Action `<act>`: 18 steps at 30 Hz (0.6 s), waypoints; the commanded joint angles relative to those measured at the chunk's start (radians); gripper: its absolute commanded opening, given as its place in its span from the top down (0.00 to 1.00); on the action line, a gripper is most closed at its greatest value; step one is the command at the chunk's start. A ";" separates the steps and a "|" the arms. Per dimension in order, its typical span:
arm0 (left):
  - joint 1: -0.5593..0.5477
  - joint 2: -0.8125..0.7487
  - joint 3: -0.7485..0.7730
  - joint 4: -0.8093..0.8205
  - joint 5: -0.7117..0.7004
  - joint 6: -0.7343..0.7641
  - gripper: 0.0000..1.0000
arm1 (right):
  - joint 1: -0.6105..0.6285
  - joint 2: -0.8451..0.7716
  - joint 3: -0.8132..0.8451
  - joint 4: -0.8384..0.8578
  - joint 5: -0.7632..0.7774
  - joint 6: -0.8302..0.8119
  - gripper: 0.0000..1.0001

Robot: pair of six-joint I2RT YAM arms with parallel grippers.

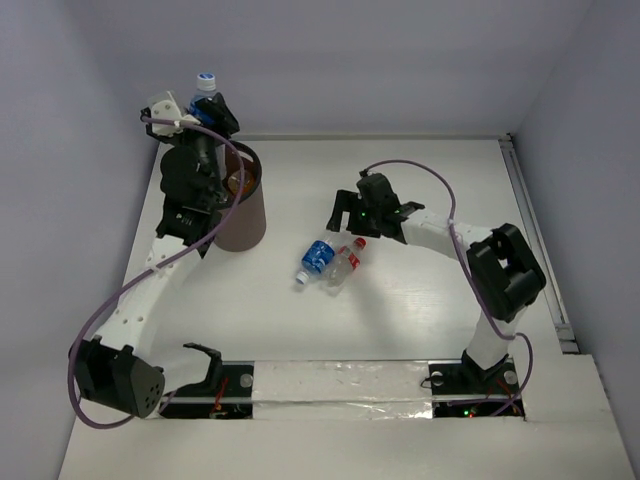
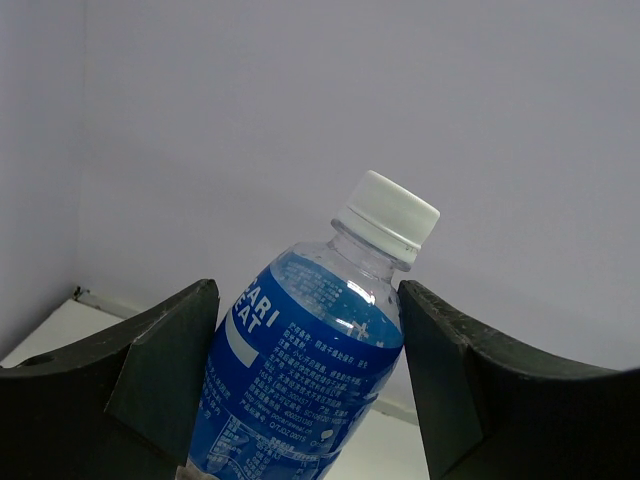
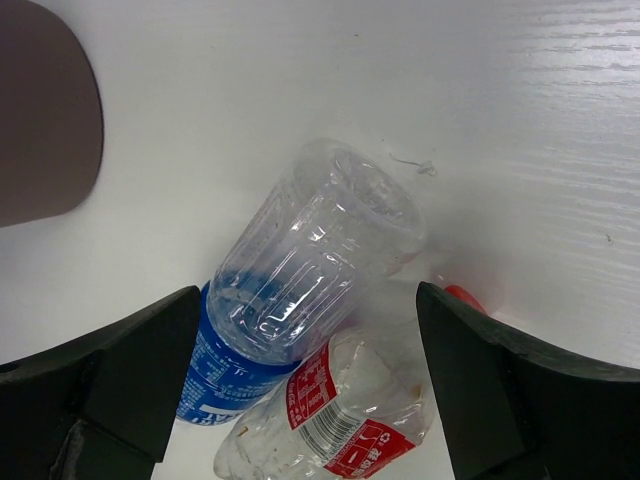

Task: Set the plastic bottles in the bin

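White table (image 1: 420, 330) and pale grey walls (image 1: 350, 60) fill the overhead view. We see the left gripper (image 1: 206, 114) raised and clenched on a white-capped clear plastic bottle with a blue label (image 1: 206, 92), cap uppermost. Just on the near side of that gripper stands the dark brown round bin (image 1: 245, 215), upright, its mouth open. The right gripper (image 1: 342, 218) hangs spread apart, gripping nothing. Just near-left of its fingertips two bottles lie on their sides, touching each other: a second clear plastic bottle with a blue label (image 1: 317, 257) and a clear plastic bottle with a red cap and red label (image 1: 346, 262). Both are well apart from the bin.

From the left wrist camera, we look at grey wall (image 2: 300, 100) behind the left gripper (image 2: 305, 385). The white-capped bottle (image 2: 300, 370) sits between the two dark fingers (image 2: 160, 370), tilted so its cap leans towards the right-hand finger, which presses on its shoulder.

From the right wrist camera, the right gripper (image 3: 300, 385) is wide open over the table (image 3: 520, 120). Between and beyond its fingers (image 3: 130, 370) the second blue-labelled bottle (image 3: 300, 260) lies against the red-labelled bottle (image 3: 340, 425), base end pointing away from us. We cannot tell whether the fingers touch either one. The bin's wall (image 3: 45, 120) shows far off past the left-hand finger.
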 commanded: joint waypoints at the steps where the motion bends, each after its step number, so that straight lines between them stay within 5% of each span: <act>1: 0.008 0.003 -0.051 0.175 0.042 -0.036 0.66 | 0.000 0.015 0.054 -0.004 0.000 0.003 0.06; 18: 0.045 0.088 -0.247 0.414 0.068 -0.105 0.64 | 0.000 0.113 0.100 0.003 -0.035 0.012 0.13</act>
